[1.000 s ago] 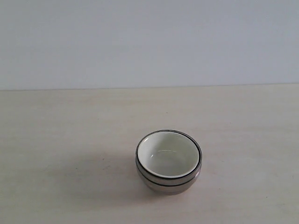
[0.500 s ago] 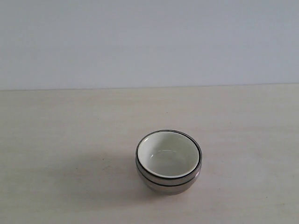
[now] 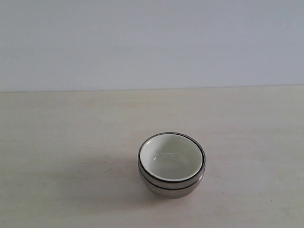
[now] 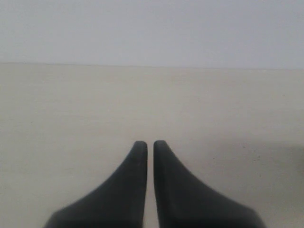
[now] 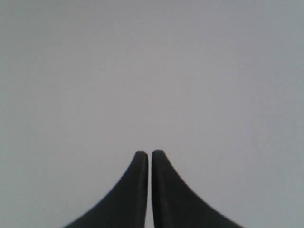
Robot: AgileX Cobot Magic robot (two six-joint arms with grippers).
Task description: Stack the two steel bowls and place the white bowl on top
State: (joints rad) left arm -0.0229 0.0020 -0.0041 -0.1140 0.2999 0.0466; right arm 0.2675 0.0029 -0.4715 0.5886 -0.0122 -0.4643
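In the exterior view the two steel bowls (image 3: 172, 186) stand nested one in the other on the pale wooden table (image 3: 57, 142), right of centre toward the front. The white bowl (image 3: 171, 156) sits inside them on top, its cream inside facing up. Neither arm shows in that view. My left gripper (image 4: 148, 144) is shut with nothing between its dark fingers, above bare tabletop. Facing the plain grey wall, my right gripper (image 5: 149, 153) is also shut and empty. The edge of the stack shows at the right edge of the left wrist view; no bowl appears in the right wrist view.
A plain grey wall (image 3: 152, 42) rises behind the table's far edge. A soft shadow (image 3: 104, 175) lies on the tabletop left of the stack. Nothing else stands on the table.
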